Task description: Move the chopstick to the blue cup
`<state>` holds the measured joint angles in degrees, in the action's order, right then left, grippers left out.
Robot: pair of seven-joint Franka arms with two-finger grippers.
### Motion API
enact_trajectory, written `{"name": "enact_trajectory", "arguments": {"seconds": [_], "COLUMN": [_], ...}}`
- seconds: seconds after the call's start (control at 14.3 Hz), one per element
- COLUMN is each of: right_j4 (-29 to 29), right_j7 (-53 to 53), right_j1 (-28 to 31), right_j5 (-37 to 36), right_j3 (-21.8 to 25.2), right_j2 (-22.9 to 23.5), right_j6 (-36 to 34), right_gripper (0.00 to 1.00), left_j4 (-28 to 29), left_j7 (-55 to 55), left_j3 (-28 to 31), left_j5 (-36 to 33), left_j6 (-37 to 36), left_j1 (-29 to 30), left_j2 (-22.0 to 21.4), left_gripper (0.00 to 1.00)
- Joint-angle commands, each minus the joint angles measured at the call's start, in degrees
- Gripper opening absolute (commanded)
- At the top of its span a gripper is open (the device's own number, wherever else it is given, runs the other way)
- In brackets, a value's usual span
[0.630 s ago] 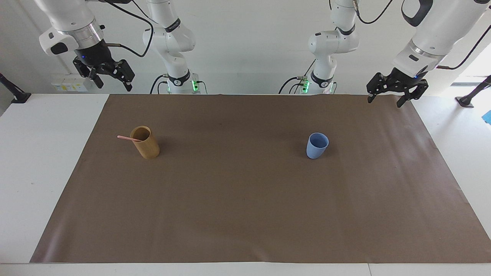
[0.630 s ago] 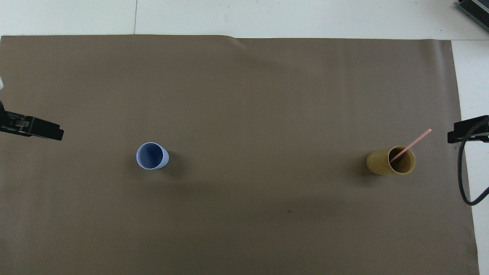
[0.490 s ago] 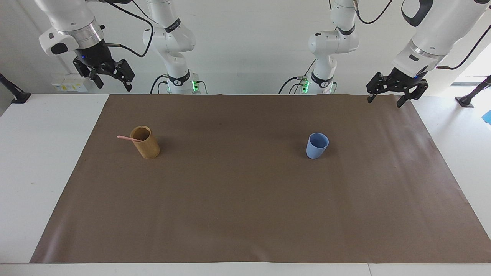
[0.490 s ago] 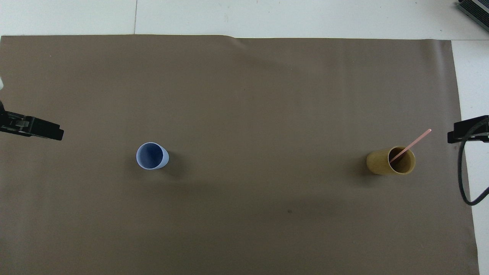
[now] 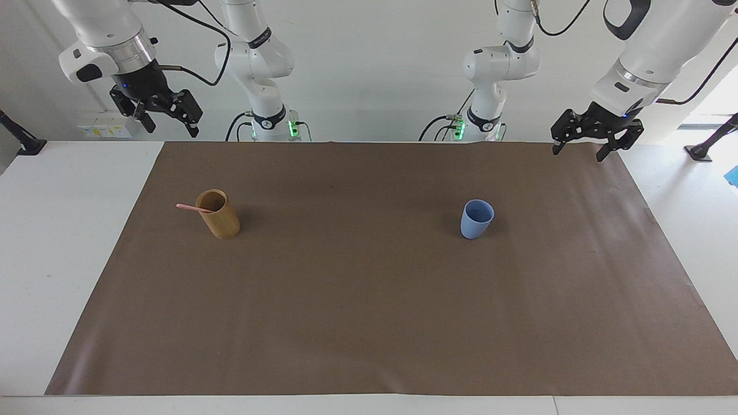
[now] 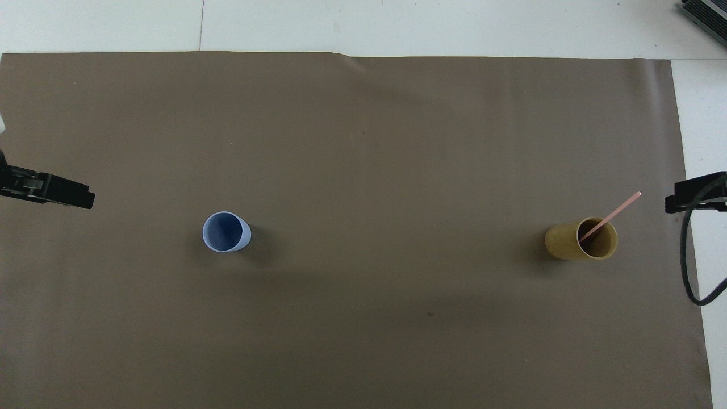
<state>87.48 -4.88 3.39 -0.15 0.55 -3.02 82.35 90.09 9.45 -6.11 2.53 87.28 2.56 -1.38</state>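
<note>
Pale-pink, the thin straight chopstick (image 5: 193, 207) leans inside the tall tan cylindrical cup (image 5: 219, 215) toward the right arm's end of the brown paper mat (image 5: 369, 323), its upper end jutting over the rim. Well apart, toward the left arm's end, stands the small light-blue plastic tumbler (image 5: 477, 219), apparently empty. Both arms wait raised: the right gripper (image 5: 166, 119) above its own end of the mat, fingers apart and empty; the left gripper (image 5: 587, 148) likewise, fingers spread, holding nothing. My worry: a slender, slanted stick gives little to pinch, and a sideways nudge could topple the tan cup or let the stick slip.
</note>
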Motion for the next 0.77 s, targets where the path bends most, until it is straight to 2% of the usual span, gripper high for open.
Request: {"name": "enact_trajectory", "arguments": {"seconds": [0.0, 0.7], "right_j4": [0.85, 3.75], "right_j7": [0.48, 1.1], "right_j1": [0.66, 0.57], "right_j5": [0.15, 0.15], "right_j3": [-0.29, -0.29], "right_j2": [-0.67, -1.99], "right_j6": [0.17, 4.75], "right_gripper": [1.0, 1.0], "left_j4": [-0.17, -0.17], "left_j7": [0.22, 0.22], "left_j3": [-0.04, -0.04], "left_j5": [0.29, 0.29], "left_j6": [-0.97, -1.06], "left_j1": [0.43, 0.43], "left_j2": [-0.64, -0.64], "left_gripper": [1.0, 1.0]}}
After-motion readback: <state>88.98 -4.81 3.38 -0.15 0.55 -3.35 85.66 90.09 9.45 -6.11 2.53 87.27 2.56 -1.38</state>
